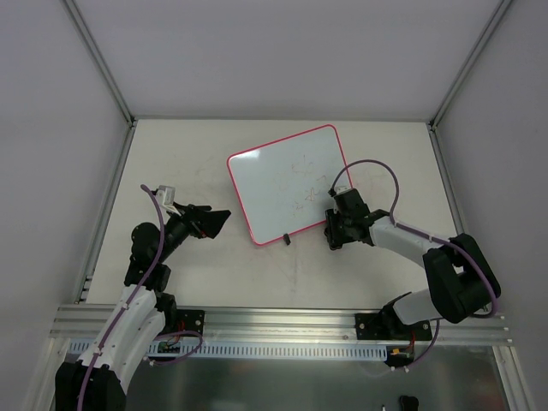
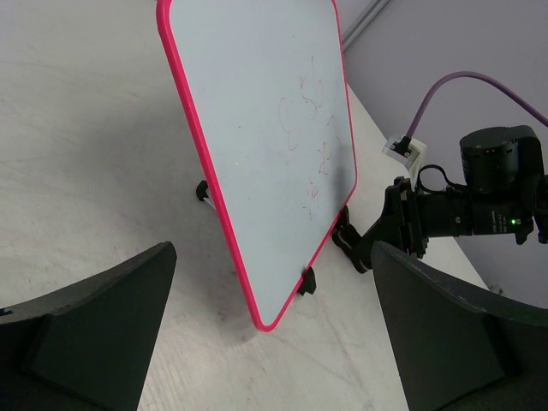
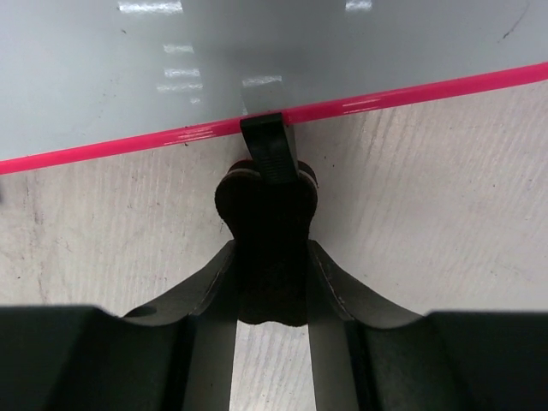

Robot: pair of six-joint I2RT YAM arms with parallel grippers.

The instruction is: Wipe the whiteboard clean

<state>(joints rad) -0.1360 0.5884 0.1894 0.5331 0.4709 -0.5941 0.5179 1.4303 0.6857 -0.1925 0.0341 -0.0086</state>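
Right hand (image 1: pixel 332 227) is clamped on the black eraser (image 3: pixel 267 158) at the whiteboard (image 1: pixel 287 184) near edge; left hand (image 1: pixel 218 223), fingers spread apart, sits well off its left side.

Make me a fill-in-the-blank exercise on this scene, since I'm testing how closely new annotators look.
The whiteboard has a ____ frame.
The left gripper is ____ and apart from the whiteboard.
The right gripper is shut on a black ____ at the whiteboard's near edge.
Missing words: pink; open; eraser.
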